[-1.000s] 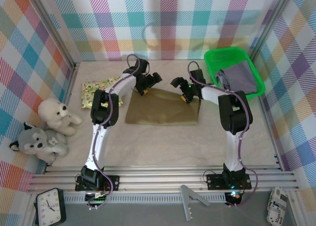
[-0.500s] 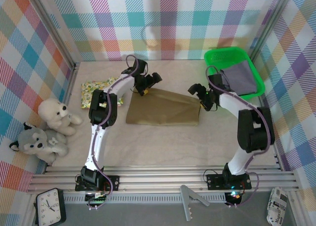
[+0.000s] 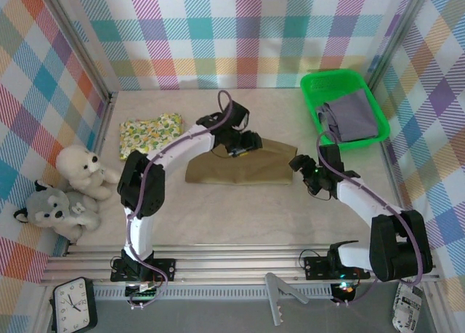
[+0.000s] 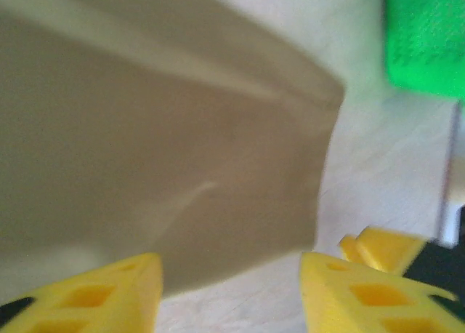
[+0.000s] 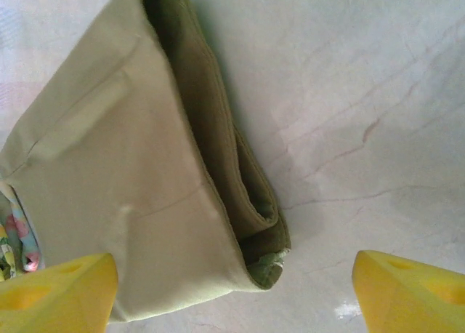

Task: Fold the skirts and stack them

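Olive-khaki cloth skirt: folded, mid-tabletop.
Yellow-green floral skirt: folded, near left edge, unstacked.
Lavender-grey skirt: in green plastic tray, far right corner; likely to do.
Left gripper: jaws apart over olive skirt.
Right gripper: jaws apart, beside it.

- The left arm is made of white tube links joined by bulky black joint housings.
- The right arm is built alike, with white links and black joints.
- A thin purple cable runs along each arm.
- Each arm is mounted on a black base plate.
- The left fingers are bright yellow plastic with square recesses, and the right fingers match.
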{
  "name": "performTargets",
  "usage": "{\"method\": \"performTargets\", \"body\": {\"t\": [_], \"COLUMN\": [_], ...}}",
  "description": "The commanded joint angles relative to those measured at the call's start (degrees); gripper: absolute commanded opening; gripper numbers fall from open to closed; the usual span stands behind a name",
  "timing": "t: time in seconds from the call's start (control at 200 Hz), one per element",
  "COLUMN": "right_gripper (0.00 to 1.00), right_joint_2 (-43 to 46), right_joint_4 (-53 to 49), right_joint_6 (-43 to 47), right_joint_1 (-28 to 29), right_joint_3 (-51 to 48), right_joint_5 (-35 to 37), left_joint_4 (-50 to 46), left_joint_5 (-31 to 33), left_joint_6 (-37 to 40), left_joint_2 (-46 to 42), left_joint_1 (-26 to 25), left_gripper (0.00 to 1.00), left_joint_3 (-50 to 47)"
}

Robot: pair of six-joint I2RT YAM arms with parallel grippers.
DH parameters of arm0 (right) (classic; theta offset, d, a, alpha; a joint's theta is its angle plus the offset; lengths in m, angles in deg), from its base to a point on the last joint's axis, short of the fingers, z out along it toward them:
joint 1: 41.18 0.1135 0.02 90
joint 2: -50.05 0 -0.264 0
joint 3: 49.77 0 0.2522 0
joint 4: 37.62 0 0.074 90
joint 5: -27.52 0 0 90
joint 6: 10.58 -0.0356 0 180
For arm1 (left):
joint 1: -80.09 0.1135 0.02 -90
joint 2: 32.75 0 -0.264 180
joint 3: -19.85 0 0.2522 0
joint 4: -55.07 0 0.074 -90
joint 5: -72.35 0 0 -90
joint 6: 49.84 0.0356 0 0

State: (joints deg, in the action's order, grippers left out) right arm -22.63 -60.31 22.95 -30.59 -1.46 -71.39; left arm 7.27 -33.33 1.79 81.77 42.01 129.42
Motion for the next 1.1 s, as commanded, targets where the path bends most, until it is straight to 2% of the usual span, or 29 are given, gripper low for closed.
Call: {"method": "performTargets", "body": {"t": [0.0,0.135,0.225,0.465,0.685,0.825,0.91,1.005,1.095], "right_gripper": [0.82,0.8,0.79,0.77,0.45,0.18,0.09,0.0,0.0], "right_joint_2": [-0.8,-4.4,-7.2,-10.9,-11.9,-11.0,-9.4,-7.7,-7.1], "right_joint_4": [6.8,11.4,12.6,15.8,22.9,19.9,17.1,13.1,12.3], "right_joint_6": [-4.6,-5.7,-6.3,-9.5,-7.1,-5.1,-1.4,4.4,10.2], "right_joint_1": [0.7,2.0,3.1,5.3,5.2,4.8,3.7,2.1,0.7], "right_joint_3": [-2.4,-2.6,-1.5,-1.3,-1.0,-0.7,-0.5,0.0,0.1], "right_joint_5": [-4.3,-6.4,-7.0,-2.6,-1.5,2.0,3.4,5.0,4.3], "left_joint_4": [-4.7,-5.2,-4.4,-3.9,-1.7,-3.3,-3.8,-4.1,-4.6], "left_joint_5": [-0.2,1.4,-1.2,-4.1,-9.2,-5.5,-0.9,3.6,5.3], "left_joint_6": [-0.8,-1.6,-2.3,-2.6,-3.6,-2.5,-1.9,-0.7,1.2], "left_joint_2": [4.6,8.1,9.5,9.8,8.0,2.9,-1.8,-5.7,-7.0], "left_joint_1": [-1.1,-1.5,-1.6,-1.8,-1.9,-0.4,2.8,7.9,12.9], "left_gripper": [0.42,0.39,0.39,0.39,0.41,0.52,0.58,0.59,0.58], "left_joint_3": [-2.9,-4.0,-4.8,-5.2,-2.6,-2.5,-6.1,-11.4,-15.1]}}
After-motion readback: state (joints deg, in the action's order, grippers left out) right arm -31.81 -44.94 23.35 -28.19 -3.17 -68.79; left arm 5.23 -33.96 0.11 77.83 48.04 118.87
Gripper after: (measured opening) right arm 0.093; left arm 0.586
